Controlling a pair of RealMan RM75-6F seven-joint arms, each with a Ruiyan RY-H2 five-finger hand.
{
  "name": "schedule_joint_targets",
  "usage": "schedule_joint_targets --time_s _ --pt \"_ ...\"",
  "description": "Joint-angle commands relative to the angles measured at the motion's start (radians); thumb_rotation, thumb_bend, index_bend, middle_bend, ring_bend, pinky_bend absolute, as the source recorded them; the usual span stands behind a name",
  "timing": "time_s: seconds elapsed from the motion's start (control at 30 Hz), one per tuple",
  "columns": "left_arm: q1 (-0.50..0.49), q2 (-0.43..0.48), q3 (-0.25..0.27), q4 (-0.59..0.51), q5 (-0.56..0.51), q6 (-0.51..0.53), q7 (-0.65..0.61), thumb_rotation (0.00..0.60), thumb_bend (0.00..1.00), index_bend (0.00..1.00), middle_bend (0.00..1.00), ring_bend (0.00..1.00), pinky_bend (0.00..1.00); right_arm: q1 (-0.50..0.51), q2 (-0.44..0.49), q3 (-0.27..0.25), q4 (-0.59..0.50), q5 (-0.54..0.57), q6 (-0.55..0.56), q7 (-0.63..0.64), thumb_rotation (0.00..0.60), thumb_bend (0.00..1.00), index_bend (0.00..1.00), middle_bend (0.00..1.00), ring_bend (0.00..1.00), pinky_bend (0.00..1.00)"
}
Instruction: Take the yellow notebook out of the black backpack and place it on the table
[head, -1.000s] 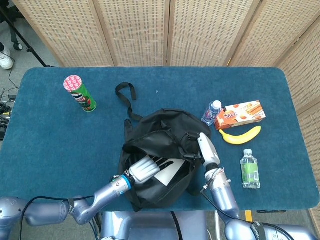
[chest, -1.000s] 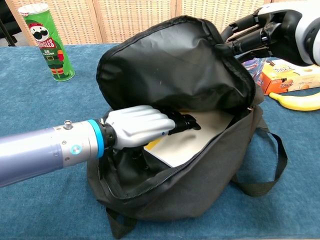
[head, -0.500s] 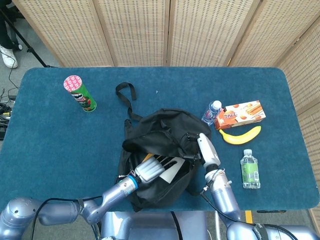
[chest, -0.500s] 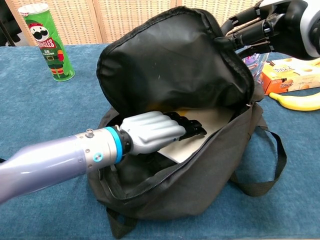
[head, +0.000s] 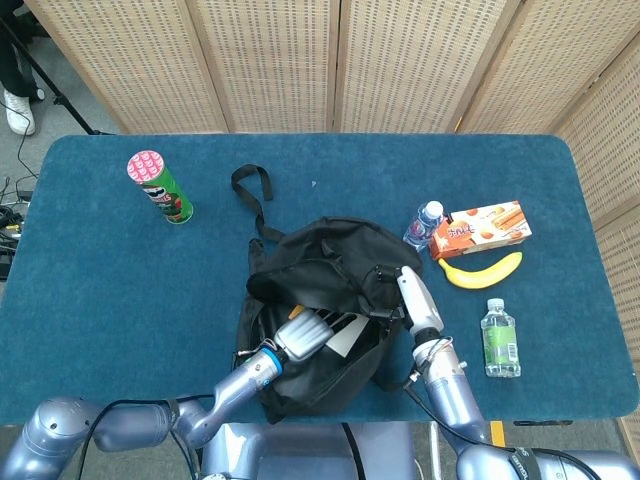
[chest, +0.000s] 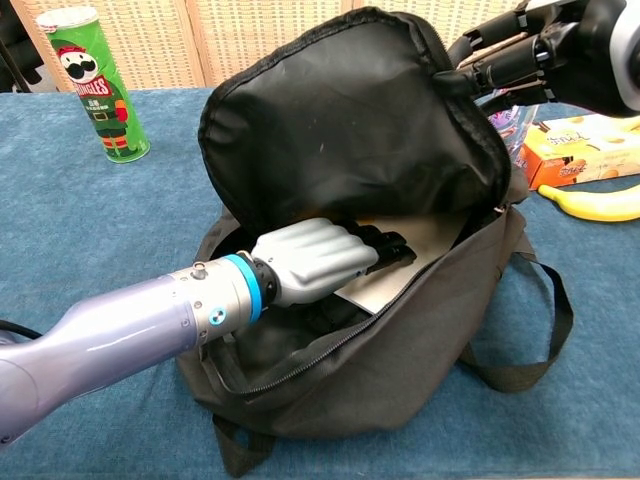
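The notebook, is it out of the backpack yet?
No. The notebook lies inside the open backpack, with the left hand on it.

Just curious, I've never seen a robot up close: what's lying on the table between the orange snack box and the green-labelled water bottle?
A banana lies between the snack box and the water bottle, as the head view shows.

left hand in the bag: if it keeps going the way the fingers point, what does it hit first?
Most likely the notebook: the left hand is inside the black backpack with its fingers already over the pale cover. Past that is the bag's far wall. Whether they are touching yet is unclear.
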Motion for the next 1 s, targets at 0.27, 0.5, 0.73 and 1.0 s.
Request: schedule_joint_targets --time_s 0.27,0.5,0.73,1.0 --pt "-0.003 -0.028 0.006 0.062 0.046 0.053 -0.039 0.600 0.69 0.53 0.32 0.33 0.45 0.005 0.009 0.001 -0.004 -0.004 0.004 0.010 0.600 0.54 0.70 0.58 0.35 0.25" --pt "0.004 -0.026 0.024 0.083 0.121 0.126 -0.111 0.600 0.70 0.72 0.47 0.45 0.52 -0.001 0.028 -0.005 0.003 -0.025 -0.003 0.026 0.600 0.54 0.70 0.58 0.35 0.25" --pt "0.038 0.049 0.055 0.046 0.190 0.211 -0.246 0.600 0.70 0.76 0.53 0.50 0.55 -0.001 0.050 0.031 0.045 0.003 -0.008 0.059 0.600 0.54 0.70 0.58 0.35 0.25" --pt "0.080 0.169 0.074 -0.033 0.243 0.302 -0.436 0.600 0.69 0.77 0.55 0.52 0.57 -0.010 0.079 0.052 0.086 0.028 -0.034 0.096 0.600 0.54 0.70 0.58 0.35 0.25"
